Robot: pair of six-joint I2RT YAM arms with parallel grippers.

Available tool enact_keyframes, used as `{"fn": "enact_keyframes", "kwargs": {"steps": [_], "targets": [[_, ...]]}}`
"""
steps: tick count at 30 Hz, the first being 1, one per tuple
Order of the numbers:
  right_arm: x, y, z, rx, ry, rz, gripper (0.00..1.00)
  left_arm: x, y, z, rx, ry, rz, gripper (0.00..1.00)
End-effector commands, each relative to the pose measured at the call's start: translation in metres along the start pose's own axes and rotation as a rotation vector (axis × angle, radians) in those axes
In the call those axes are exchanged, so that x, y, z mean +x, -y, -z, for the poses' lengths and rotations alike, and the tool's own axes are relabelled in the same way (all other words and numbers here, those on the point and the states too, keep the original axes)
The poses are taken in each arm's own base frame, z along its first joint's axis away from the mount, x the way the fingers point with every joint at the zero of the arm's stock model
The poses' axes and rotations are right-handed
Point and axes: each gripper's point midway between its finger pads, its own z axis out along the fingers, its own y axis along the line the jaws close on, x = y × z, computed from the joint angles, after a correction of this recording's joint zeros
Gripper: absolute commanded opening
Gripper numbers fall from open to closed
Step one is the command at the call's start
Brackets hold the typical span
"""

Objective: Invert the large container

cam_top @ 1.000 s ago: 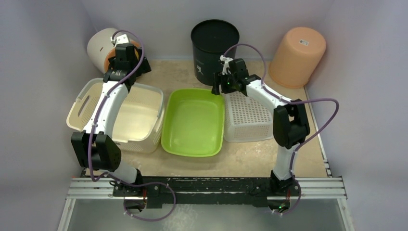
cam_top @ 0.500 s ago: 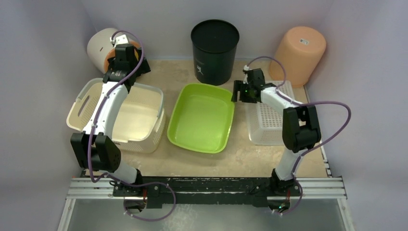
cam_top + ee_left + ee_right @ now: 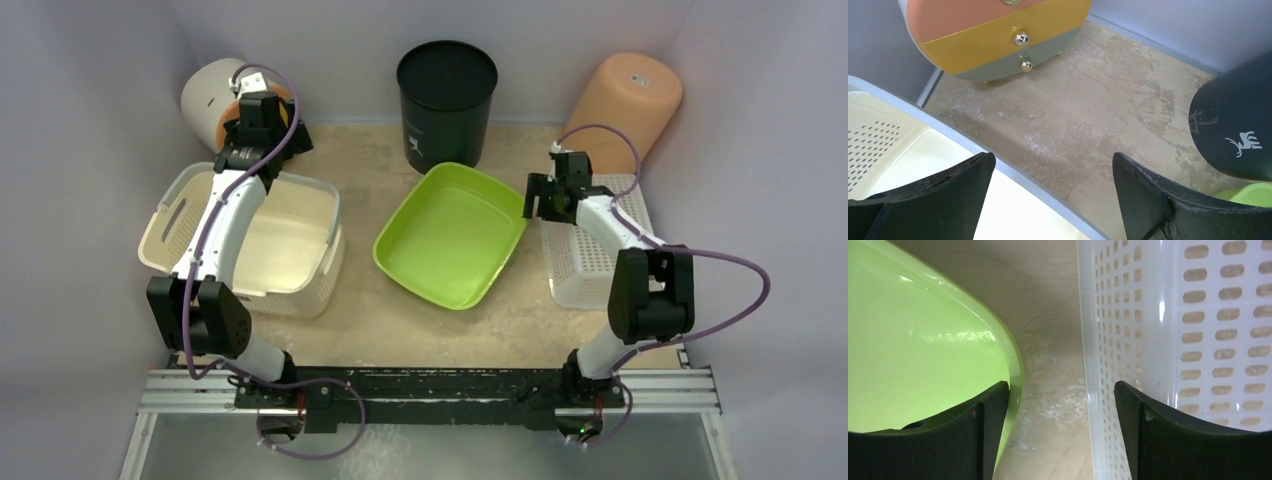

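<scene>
The large container (image 3: pixel 290 240) is a cream-beige basket standing upright, mouth up, on the left of the table. My left gripper (image 3: pixel 262 155) hangs open over its far rim. In the left wrist view that rim (image 3: pixel 1013 167) runs slantwise between the spread fingers of the left gripper (image 3: pixel 1052 167), touching neither. My right gripper (image 3: pixel 552 198) is open on the right side. It straddles the gap between a lime-green tub (image 3: pixel 450 235) and a white perforated basket (image 3: pixel 600 240). In the right wrist view the right gripper (image 3: pixel 1061 390) has one finger over the tub (image 3: pixel 923 340) and the other by the basket wall (image 3: pixel 1148 315).
A black bucket (image 3: pixel 446 95) stands at the back centre and also shows in the left wrist view (image 3: pixel 1233 130). An orange bucket (image 3: pixel 625 105) leans in the back right corner. A round drawer unit (image 3: pixel 205 95) lies at the back left, close behind the left gripper.
My right arm has swept right, pushing the white basket toward the right wall and dragging the green tub along, which turned. The orange bucket tipped back. The left arm has stayed still.
</scene>
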Motion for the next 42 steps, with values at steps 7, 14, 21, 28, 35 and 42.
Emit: {"fn": "enact_keyframes", "kwargs": {"steps": [7, 14, 21, 28, 35, 42], "targets": [[0.010, 0.047, 0.014, 0.096, -0.008, -0.034, 0.81, -0.020, 0.003, 0.014, 0.021, 0.063, 0.004, 0.89], [-0.022, 0.025, 0.021, -0.018, 0.059, 0.034, 0.80, -0.018, 0.004, 0.011, 0.023, 0.058, 0.006, 0.89], [-0.051, -0.036, 0.059, -0.074, 0.117, 0.198, 0.80, -0.021, 0.004, 0.011, 0.017, 0.070, 0.014, 0.89], [-0.021, -0.144, 0.096, -0.304, 0.090, 0.408, 0.79, -0.019, 0.003, 0.010, 0.012, 0.074, 0.032, 0.89], [0.034, -0.219, 0.132, -0.488, 0.020, 0.644, 0.78, -0.018, 0.000, 0.011, 0.001, 0.083, 0.053, 0.89], [0.107, -0.257, 0.146, -0.610, -0.079, 0.768, 0.77, -0.013, -0.004, 0.020, 0.007, 0.089, 0.080, 0.89]]}}
